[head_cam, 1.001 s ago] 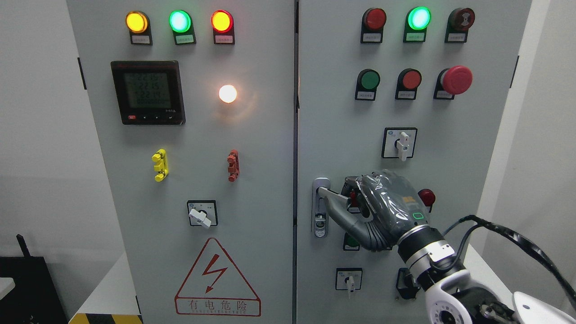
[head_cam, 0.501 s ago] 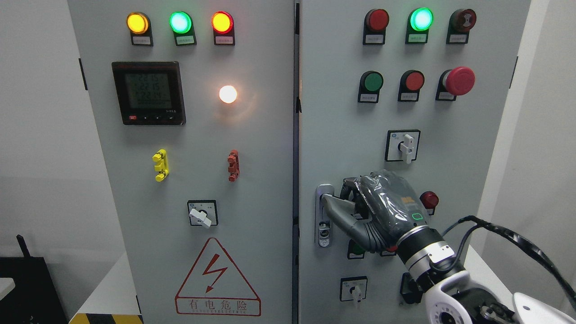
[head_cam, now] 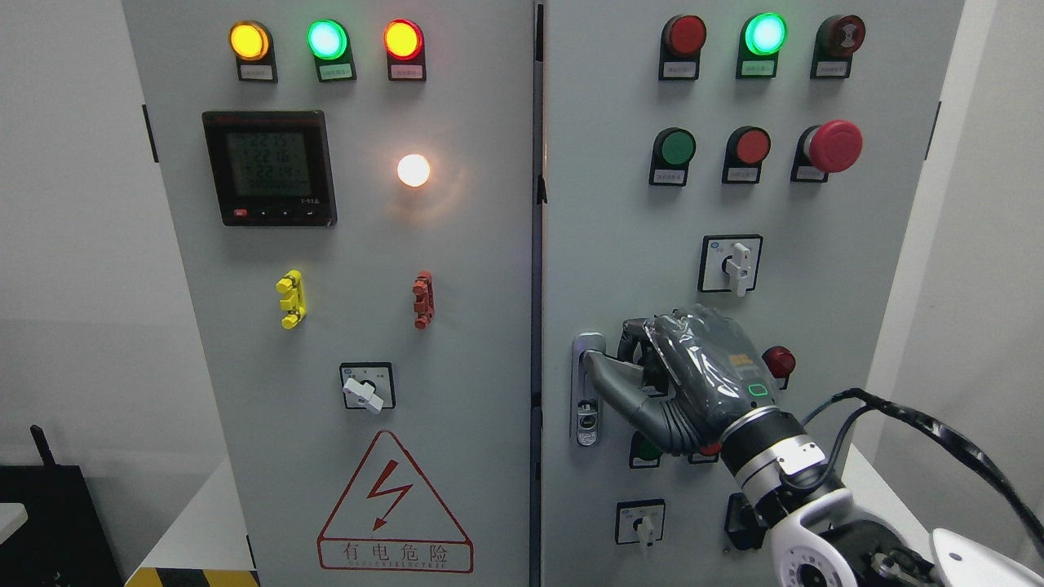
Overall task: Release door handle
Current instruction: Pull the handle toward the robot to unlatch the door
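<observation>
Your right hand [head_cam: 693, 379]: arm enters lower right, wrist angled up-left, fingers curled around the door handle [head_cam: 589, 359], thumb stretched along it

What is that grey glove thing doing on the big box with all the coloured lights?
You are looking through a camera on a robot's head. The grey glove thing is the robot's right hand; its arm comes in from the lower right. The big box is an electrical cabinet with two doors, standing upright in front of the robot. On it are round lights, push buttons, a small screen, turning switches and a lightning warning sign. The hand's fingers are curled around the silver door handle on the right door. The job is to let go of that handle, and it has not let go yet. The robot's other hand is not in the picture.
</observation>
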You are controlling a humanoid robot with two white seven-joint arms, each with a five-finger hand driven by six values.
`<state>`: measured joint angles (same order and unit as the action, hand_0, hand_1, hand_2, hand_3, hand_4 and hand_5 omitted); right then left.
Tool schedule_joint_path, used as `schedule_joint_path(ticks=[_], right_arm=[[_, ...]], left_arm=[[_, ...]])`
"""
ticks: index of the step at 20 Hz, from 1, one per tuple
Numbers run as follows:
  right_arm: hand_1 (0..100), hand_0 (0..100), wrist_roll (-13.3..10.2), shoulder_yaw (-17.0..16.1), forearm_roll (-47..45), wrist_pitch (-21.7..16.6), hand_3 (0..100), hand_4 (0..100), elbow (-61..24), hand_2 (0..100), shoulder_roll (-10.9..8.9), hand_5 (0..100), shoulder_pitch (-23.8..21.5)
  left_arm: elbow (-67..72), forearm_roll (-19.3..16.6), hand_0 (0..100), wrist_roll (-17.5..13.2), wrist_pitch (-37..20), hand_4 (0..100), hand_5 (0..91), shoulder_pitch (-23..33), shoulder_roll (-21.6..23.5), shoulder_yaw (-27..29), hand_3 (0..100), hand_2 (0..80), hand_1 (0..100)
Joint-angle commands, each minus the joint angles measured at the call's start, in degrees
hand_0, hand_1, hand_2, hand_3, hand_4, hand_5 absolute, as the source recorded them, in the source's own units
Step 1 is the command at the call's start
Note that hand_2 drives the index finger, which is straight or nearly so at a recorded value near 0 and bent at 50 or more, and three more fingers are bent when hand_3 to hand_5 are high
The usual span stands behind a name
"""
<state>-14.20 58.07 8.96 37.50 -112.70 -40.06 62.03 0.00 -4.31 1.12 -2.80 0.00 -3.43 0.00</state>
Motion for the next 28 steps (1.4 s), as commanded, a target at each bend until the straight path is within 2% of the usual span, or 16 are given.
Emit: schedule_joint_path(ticks=[1, 13, 20, 23, 28], right_arm=[[4, 45, 0.04, -0.15, 0.00, -0.06, 100, 100, 0.02, 65, 0.07, 100, 0.29], [6, 45, 0.04, -0.07, 0.09, -0.06, 100, 100, 0.81, 65, 0.24, 100, 1.43], [8, 45, 0.04, -0.06, 0.09, -0.06, 100, 100, 1.69, 64, 2.79, 100, 1.69], [9, 45, 0.04, 0.02, 0.00, -0.06, 100, 100, 2.13, 64, 2.88, 100, 2.31], [9, 45, 0.04, 0.02, 0.00, -0.06, 100, 100, 2.92, 64, 4.11, 100, 2.92]], left_arm=[[0.53, 0.00, 12, 0.02, -0.02, 0, 0.0, -0.18, 0.00, 0.09, 0, 0.0, 39], [0.53, 0.00, 12, 0.02, -0.02, 0, 0.0, -0.18, 0.00, 0.09, 0, 0.0, 39], [0.53, 0.00, 12, 0.02, -0.02, 0, 0.0, -0.18, 0.00, 0.09, 0, 0.0, 39], [0.53, 0.00, 12, 0.02, -0.02, 0, 0.0, -0.18, 0.00, 0.09, 0, 0.0, 39], [0.53, 0.00, 12, 0.02, -0.02, 0, 0.0, -0.18, 0.00, 0.09, 0, 0.0, 39]])
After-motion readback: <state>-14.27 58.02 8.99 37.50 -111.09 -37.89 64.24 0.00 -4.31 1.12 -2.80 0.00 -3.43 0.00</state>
